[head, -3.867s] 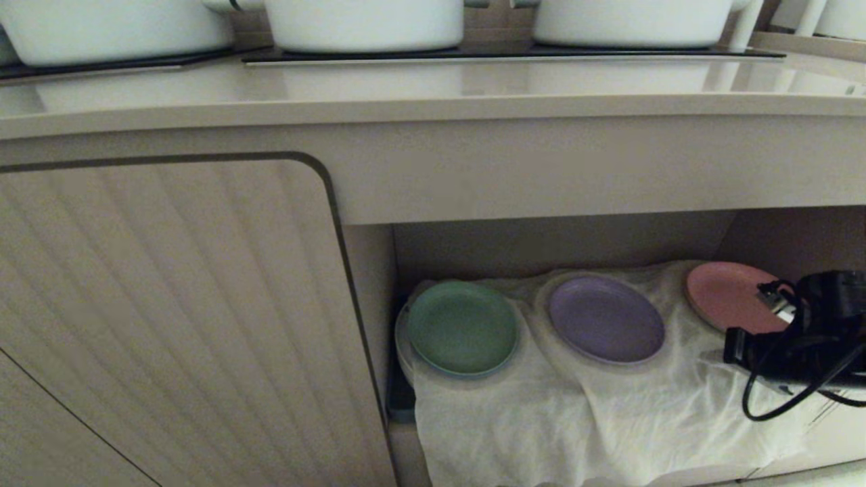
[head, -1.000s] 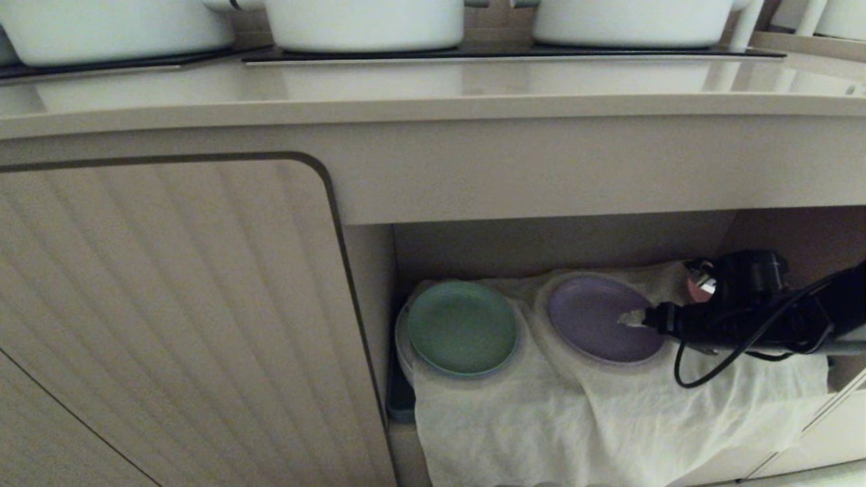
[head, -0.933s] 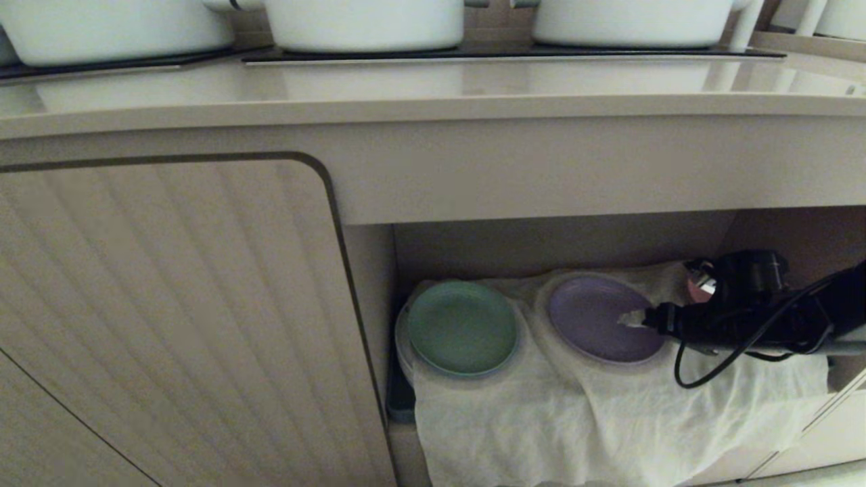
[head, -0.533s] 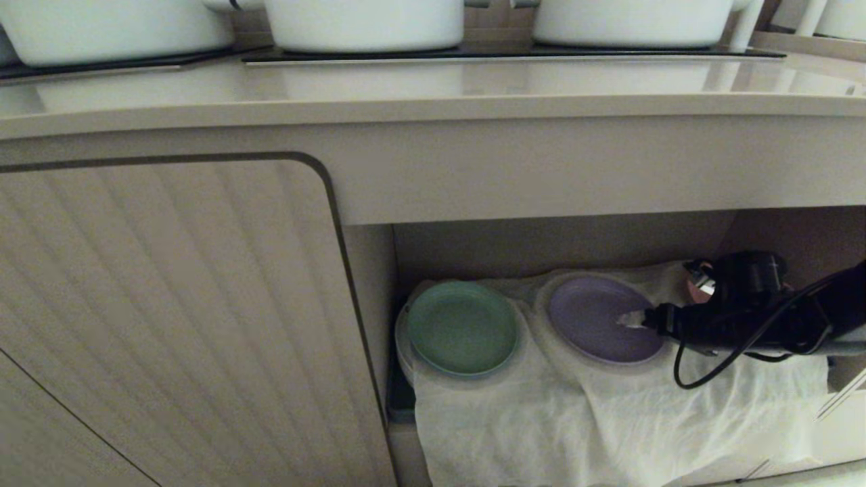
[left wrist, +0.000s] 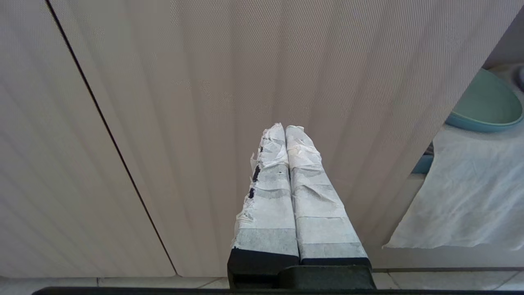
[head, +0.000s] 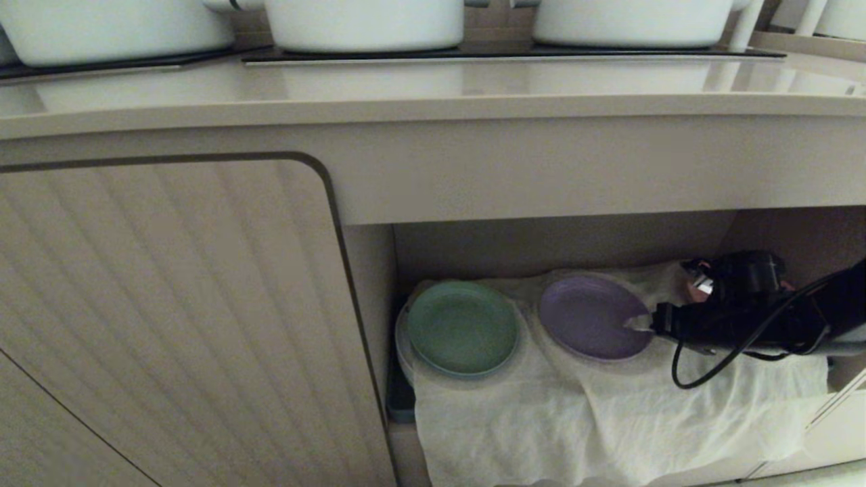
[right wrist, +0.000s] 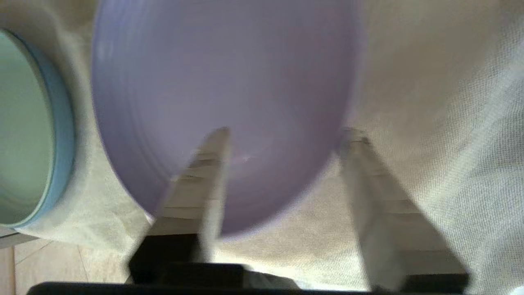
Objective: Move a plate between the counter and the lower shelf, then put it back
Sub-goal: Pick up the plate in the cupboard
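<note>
Your right gripper (right wrist: 282,137) straddles the near rim of the round, matte, pale lilac plate (head: 592,316), one taped finger on its face and one outside the rim, the gap between them plainly wider than the rim; whether it is pinched you cannot tell. The plate sits tilted on the thin white cloth (head: 609,419) draping the lower shelf (head: 541,243), mid-recess, near the green plate (head: 462,328), with low headroom under the glossy beige counter (head: 433,84). Your left gripper (left wrist: 285,131) is clenched, facing the ribbed beige door (left wrist: 204,82).
</note>
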### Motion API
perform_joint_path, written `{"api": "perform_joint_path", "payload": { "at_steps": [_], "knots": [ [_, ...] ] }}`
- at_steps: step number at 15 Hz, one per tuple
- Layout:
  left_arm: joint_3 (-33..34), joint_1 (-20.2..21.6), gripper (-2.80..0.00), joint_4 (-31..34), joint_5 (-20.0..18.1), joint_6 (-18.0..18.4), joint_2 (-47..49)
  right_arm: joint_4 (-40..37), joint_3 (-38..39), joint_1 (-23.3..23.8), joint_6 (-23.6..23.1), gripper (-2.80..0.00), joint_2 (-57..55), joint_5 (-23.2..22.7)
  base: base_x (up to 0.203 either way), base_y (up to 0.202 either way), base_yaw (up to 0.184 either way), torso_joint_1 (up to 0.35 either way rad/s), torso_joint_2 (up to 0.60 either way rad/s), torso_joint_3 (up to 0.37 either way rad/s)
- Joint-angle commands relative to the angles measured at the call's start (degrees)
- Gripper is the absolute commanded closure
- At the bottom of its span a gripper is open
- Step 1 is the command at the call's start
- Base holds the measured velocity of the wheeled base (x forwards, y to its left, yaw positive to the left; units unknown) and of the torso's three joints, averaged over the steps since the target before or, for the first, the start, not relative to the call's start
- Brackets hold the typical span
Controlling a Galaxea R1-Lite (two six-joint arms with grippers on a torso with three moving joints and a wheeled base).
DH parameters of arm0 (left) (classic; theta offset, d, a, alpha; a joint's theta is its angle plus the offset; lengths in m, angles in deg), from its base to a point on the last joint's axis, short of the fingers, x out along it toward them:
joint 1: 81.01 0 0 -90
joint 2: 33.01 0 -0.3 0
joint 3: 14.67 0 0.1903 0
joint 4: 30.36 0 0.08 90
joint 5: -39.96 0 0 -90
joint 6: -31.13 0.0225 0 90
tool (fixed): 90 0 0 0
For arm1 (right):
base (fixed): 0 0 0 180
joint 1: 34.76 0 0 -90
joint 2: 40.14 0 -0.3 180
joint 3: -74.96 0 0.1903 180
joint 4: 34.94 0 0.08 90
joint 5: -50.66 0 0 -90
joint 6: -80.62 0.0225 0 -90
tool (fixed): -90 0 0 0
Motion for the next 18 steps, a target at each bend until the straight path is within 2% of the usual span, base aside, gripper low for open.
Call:
{"api": "perform_joint_path", "payload": {
  "at_steps": [1, 9, 18],
  "knots": [
    [0.0, 0.0, 0.00, 0.0, 0.0, 0.0, 0.0, 0.2, 0.1, -0.1, 0.1, 0.00, 0.0, -0.2, 0.000, 0.000, 0.000, 0.000, 0.00, 0.000],
    [0.0, 0.0, 0.00, 0.0, 0.0, 0.0, -0.1, 0.2, 0.5, -0.1, 0.1, 0.00, 0.4, -0.1, 0.000, 0.000, 0.000, 0.000, 0.00, 0.000],
    [0.0, 0.0, 0.00, 0.0, 0.0, 0.0, -0.1, 1.3, 5.5, -0.1, 0.0, 0.00, 3.1, -0.4, 0.000, 0.000, 0.000, 0.000, 0.00, 0.000]
  ]
}}
